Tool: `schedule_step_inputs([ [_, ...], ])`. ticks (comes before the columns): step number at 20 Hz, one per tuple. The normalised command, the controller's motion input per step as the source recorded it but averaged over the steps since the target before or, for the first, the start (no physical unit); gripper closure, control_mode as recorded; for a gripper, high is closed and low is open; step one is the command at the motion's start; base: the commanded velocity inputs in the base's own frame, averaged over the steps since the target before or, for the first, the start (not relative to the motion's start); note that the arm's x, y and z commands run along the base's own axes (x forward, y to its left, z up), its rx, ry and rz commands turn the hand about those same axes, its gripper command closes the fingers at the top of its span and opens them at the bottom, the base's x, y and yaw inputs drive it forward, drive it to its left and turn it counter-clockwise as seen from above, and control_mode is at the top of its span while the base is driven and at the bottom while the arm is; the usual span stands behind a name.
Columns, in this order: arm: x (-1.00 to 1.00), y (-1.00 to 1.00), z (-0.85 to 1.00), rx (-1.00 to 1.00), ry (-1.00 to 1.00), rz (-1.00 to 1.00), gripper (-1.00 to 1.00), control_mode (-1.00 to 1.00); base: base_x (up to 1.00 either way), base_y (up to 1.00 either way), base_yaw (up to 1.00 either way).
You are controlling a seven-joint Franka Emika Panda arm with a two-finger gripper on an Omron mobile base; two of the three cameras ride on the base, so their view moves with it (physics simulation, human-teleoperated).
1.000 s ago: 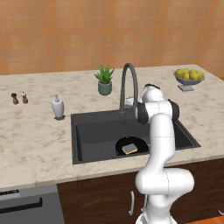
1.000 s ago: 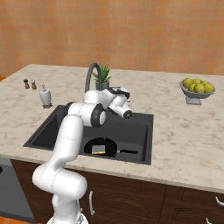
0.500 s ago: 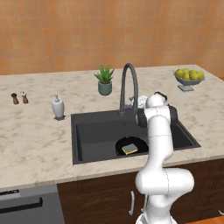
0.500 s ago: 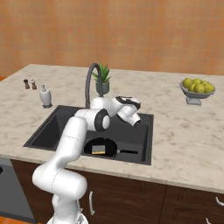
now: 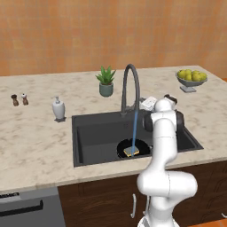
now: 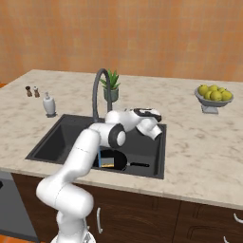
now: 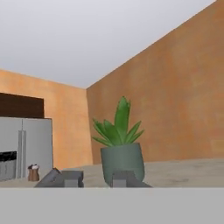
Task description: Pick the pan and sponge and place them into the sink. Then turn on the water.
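The black pan (image 5: 138, 145) (image 6: 119, 162) lies on the floor of the dark sink (image 5: 93, 133) (image 6: 57, 140), and the yellow sponge (image 5: 131, 152) (image 6: 108, 164) rests in it. A thin blue stream of water (image 5: 134, 126) (image 6: 99, 156) falls from the arched faucet (image 5: 131, 80) (image 6: 97, 90) onto the sponge. My gripper (image 5: 145, 102) (image 6: 137, 112) (image 7: 98, 179) hovers over the counter just behind the sink's back right edge, beside the faucet base. Its fingertips (image 7: 72, 178) stand close together with nothing between them, pointing at the plant.
A potted plant (image 5: 106, 82) (image 6: 111, 88) (image 7: 120, 151) stands behind the faucet. A soap dispenser (image 5: 58, 108) (image 6: 48, 104) and salt and pepper shakers (image 5: 20, 99) (image 6: 32, 90) are to the left. A fruit bowl (image 5: 191, 79) (image 6: 214, 96) sits at the far right.
Water now runs from the faucet; none fell before. My hand has swung right along the sink's back edge, and its jaws have narrowed.
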Motion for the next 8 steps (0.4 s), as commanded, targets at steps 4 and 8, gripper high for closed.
schedule_step_inputs([
  [4, -0.41, -0.22, -0.11, -0.03, 0.06, -0.06, 1.0, -1.0, 0.0, 0.0, 0.0],
  [8, -0.01, 0.0, 0.0, 0.02, 0.0, 0.0, 1.0, -1.0, 0.0, 0.0, 0.0],
])
